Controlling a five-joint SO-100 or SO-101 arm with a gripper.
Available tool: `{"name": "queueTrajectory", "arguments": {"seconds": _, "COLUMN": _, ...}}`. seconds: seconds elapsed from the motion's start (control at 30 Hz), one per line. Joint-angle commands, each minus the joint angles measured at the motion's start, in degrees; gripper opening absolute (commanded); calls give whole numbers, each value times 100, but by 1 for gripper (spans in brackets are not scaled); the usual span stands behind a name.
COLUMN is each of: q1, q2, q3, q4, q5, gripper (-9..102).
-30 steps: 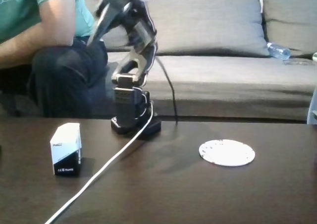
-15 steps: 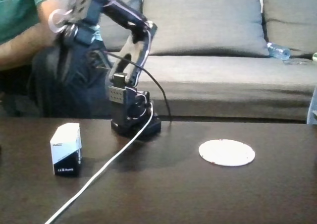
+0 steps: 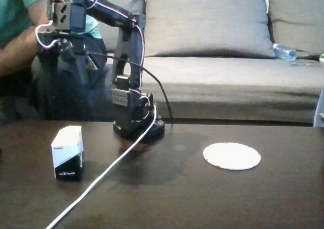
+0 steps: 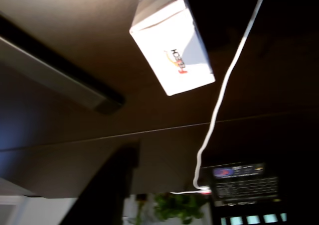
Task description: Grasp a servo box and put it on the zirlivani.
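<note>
The servo box (image 3: 67,152) stands upright on the dark table at the left, white on top and black below. In the wrist view the servo box (image 4: 172,46) appears near the top, showing a white face with a red and black logo. The zirlivani (image 3: 232,155), a flat white round disc, lies on the table to the right of the arm's base. My gripper (image 3: 71,59) hangs high in the air, above and slightly behind the box, well apart from it. Its jaws blend into the dark trousers behind, so their state is unclear.
A white cable (image 3: 109,168) runs from the arm's base (image 3: 137,125) across the table to the front left, passing right of the box. A person (image 3: 30,41) in a teal shirt sits behind the table at the left. A grey sofa (image 3: 228,62) lies beyond.
The arm has unfolded from above its base and swung left, carrying the gripper out over the box's side of the table. Box and disc have not moved.
</note>
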Motion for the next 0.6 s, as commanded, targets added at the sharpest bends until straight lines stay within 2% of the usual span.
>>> {"name": "queueTrajectory", "arguments": {"seconds": 0.0, "q1": -97, "q2": -18, "q3": -132, "q4": 316, "q5": -325, "gripper": 37}}
{"name": "queueTrajectory", "arguments": {"seconds": 0.23, "q1": -35, "q2": -18, "q3": 105, "q4": 299, "q5": -1661, "gripper": 37}}
{"name": "queueTrajectory", "arguments": {"seconds": 0.57, "q1": 316, "q2": -650, "q3": -413, "q4": 237, "q5": -2030, "gripper": 40}}
